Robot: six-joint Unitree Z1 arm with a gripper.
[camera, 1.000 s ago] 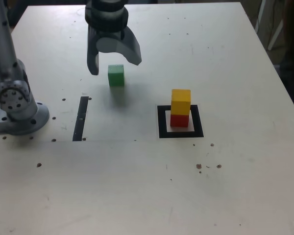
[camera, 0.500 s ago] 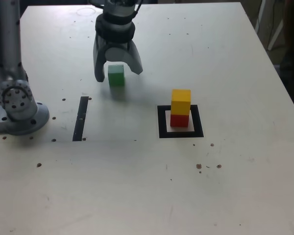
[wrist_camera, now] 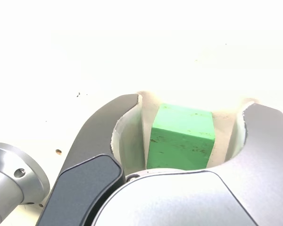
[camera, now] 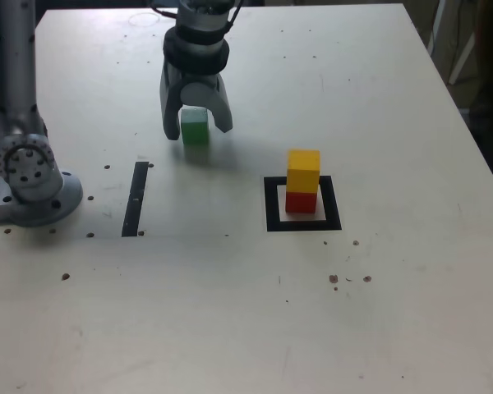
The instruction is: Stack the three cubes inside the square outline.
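Now we see pincer [camera: 196, 131] part-open, straddling small green block [camera: 195, 127], gaps both sides, nothing gripped. Risk: off-centre closing twists block; yellow-on-red stack [camera: 302, 181] in black tape square [camera: 270, 205] could topple.

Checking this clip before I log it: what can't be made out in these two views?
- Green cube's base: the gripper body cuts it off in the wrist view.
- Red cube: its top is covered by the yellow cube in the exterior view.
- Table: washed out in the wrist view.
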